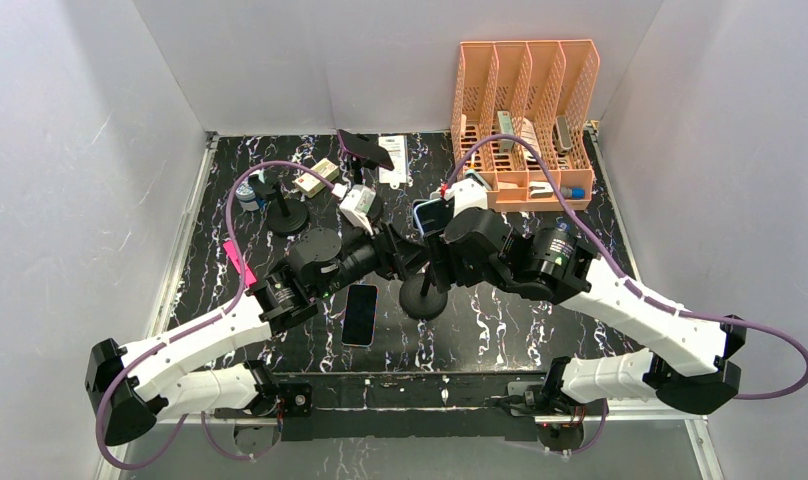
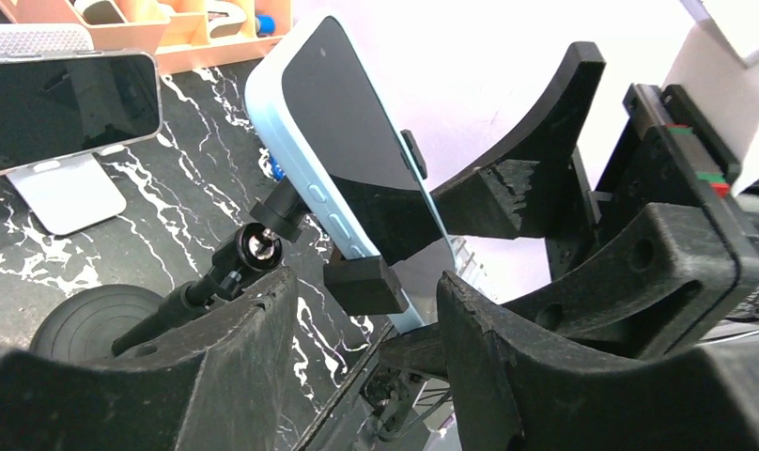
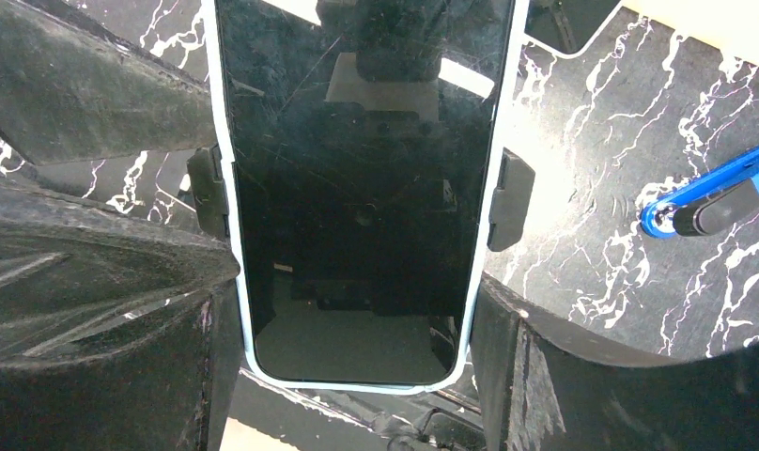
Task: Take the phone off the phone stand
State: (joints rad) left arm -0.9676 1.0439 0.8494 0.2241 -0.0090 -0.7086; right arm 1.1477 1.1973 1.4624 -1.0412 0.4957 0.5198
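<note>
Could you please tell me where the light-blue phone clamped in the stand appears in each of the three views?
Top external: the phone is small, just above the picture's centre.
Left wrist: the phone is upper centre, tilted, screen facing right.
Right wrist: the phone fills the centre, screen towards the camera.
Shared landmark: the black marbled table.

Both arms have glossy white plastic shells [image 1: 195, 340] between black cylindrical joints [image 1: 315, 258], looping purple cables [image 1: 795, 343] and rough matte-black printed fingers [image 2: 216, 376].
</note>
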